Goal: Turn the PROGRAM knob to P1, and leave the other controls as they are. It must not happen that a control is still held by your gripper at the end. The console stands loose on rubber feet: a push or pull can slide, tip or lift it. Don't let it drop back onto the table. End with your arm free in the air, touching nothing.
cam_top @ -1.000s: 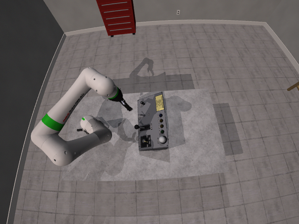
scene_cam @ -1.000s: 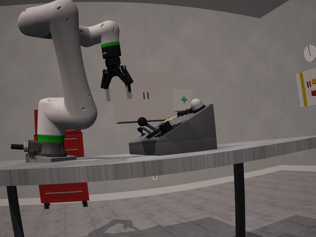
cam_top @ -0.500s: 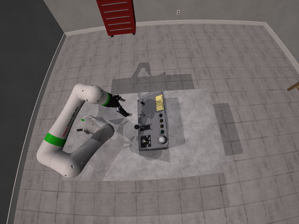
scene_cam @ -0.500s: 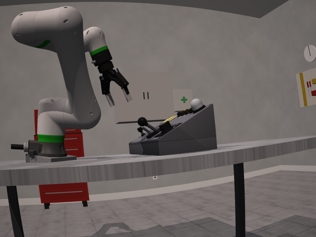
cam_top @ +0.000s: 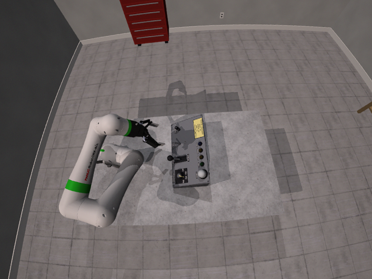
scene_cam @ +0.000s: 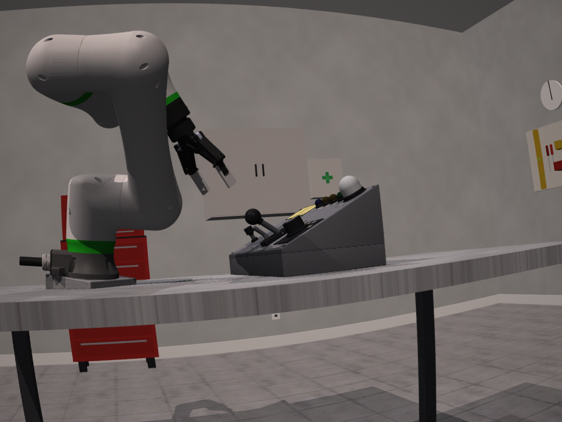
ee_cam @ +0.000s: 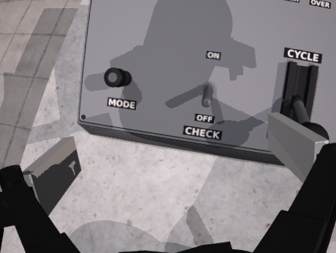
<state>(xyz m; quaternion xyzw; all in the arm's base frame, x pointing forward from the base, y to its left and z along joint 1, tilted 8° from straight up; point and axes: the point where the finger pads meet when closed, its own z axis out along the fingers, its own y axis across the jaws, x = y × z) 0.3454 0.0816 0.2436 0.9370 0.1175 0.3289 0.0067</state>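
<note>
The grey sloped console [cam_top: 188,151] stands on the table, and it also shows from the side in the exterior view [scene_cam: 313,236]. A black knob with a yellow pointer [cam_top: 181,176] sits at its near end, and its label is too small to read. It does not show in the wrist view. My gripper [cam_top: 156,134] [scene_cam: 217,183] is open and empty. It hangs above the table, left of the console's low front edge. In the wrist view my fingers stand wide in front of the MODE knob [ee_cam: 117,77], the CHECK toggle [ee_cam: 207,96] and the CYCLE lever [ee_cam: 301,109].
A ball-topped lever [scene_cam: 253,215] sticks out over the console's front edge towards my arm. A red tool cabinet [cam_top: 144,11] stands by the far wall.
</note>
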